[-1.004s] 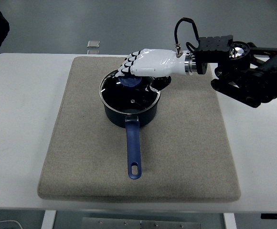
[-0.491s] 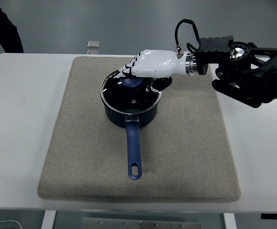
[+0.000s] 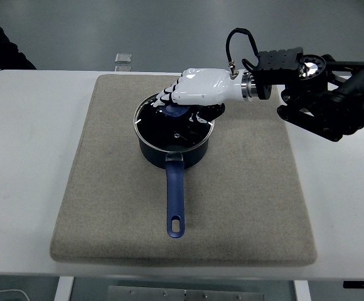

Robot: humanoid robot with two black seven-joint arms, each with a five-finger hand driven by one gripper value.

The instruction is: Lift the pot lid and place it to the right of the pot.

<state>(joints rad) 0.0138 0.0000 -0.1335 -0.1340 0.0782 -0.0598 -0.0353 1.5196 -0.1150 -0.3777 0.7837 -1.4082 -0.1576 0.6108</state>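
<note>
A dark blue pot (image 3: 172, 157) with a long blue handle (image 3: 176, 200) stands on a grey mat (image 3: 251, 200); the handle points toward the near edge. A glass lid (image 3: 169, 133) with a blue knob (image 3: 181, 113) covers the pot and sits level on its rim. My white right hand (image 3: 183, 108) reaches in from the right and is curled over the knob, its fingers on the far left side and its thumb on the near right. The hand hides most of the knob.
The mat lies on a white table (image 3: 19, 157), with bare mat to the right of the pot. A small clear object (image 3: 123, 58) sits beyond the mat's far edge. A person's dark sleeve (image 3: 0, 44) shows at the top left.
My right hand has shifted a little to the right with the knob in it. The lid and pot have edged right with it. The person's sleeve has moved.
</note>
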